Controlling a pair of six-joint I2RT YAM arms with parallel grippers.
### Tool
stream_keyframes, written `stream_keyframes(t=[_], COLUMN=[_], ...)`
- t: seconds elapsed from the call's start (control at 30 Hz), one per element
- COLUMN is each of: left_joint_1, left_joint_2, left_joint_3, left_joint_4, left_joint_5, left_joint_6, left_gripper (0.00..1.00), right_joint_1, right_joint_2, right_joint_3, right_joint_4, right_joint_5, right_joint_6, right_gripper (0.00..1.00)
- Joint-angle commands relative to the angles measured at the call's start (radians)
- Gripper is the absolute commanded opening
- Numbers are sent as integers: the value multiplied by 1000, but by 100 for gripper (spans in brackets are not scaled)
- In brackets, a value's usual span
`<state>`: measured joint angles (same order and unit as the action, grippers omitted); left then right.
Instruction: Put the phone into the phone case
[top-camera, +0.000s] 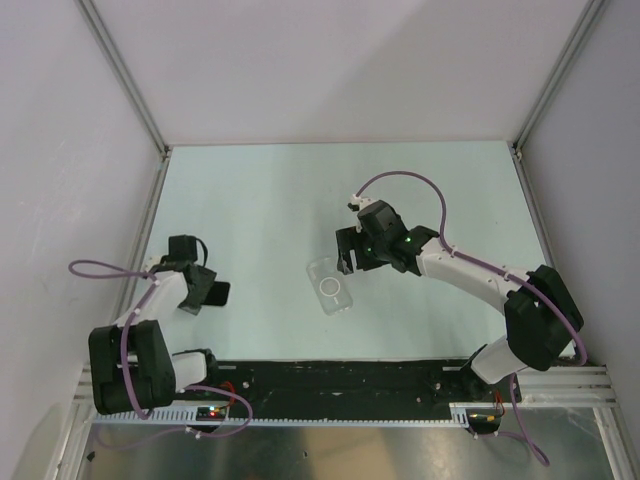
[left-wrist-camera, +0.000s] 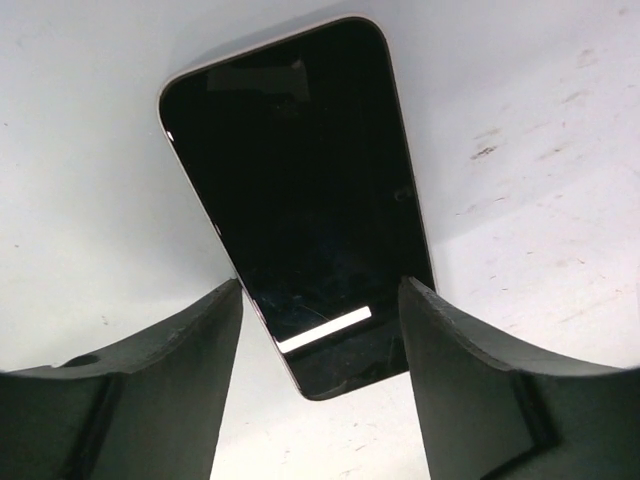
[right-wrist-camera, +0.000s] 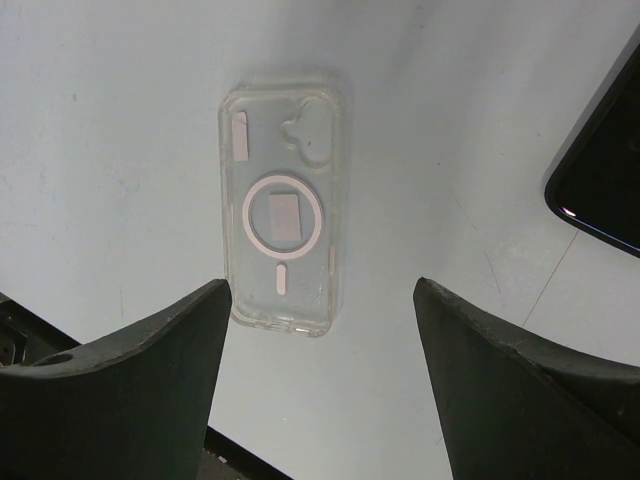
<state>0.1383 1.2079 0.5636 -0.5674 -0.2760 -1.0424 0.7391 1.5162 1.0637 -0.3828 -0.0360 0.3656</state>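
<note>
Phone is showing its glossy dark screen upward at the left side of the pale worktop, close to the front edge. The left gripper is standing over the near end of the phone, with its jaws reaching down at the two long sides. One finger is sitting just beside the left edge, and the other is covering a little of the right edge in the left wrist view. I cannot tell if these jaws are pressing on the phone or only standing around it. A thin bright reflection is crossing the screen between them.

The phone case is lying flat near the middle of the worktop, well apart from the phone and to its right. Its white ring and short white line are facing the camera, and the worktop is showing through the clear shell. The right gripper is hovering above it — its jaws are released wide and are grasping nothing.
</note>
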Motion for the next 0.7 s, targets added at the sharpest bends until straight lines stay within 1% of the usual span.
stream_keyframes(t=[0.0, 0.13, 0.33, 0.5, 0.6, 0.63, 0.67], left_joint_1=[-21, -23, -24, -23, -23, -22, -21], left_joint_2=[12, 2, 48, 159, 209, 219, 233], left_joint_3=[-23, -9, 68, 148, 165, 167, 172], left_joint_4=[-63, -65, -130, -228, -250, -251, -251], left_joint_5=[43, 45, -8, -62, -90, -97, -102], left_joint_6=[-119, -196, -296, -354, -374, -378, -378], left_gripper=[73, 83, 93, 94, 94, 94, 90], right_joint_1=[-5, -6, -5, -5, -6, -5, -5], right_joint_2=[-16, -11, -7, -12, -17, -19, -22], right_joint_3=[0, -1, -2, -6, -13, -14, -17], right_joint_4=[35, 39, 41, 42, 43, 44, 46], right_joint_5=[-9, -19, -26, -28, -30, -30, -31], right_joint_6=[3, 6, 8, 8, 8, 8, 8], right_gripper=[79, 80, 79, 79, 79, 79, 79])
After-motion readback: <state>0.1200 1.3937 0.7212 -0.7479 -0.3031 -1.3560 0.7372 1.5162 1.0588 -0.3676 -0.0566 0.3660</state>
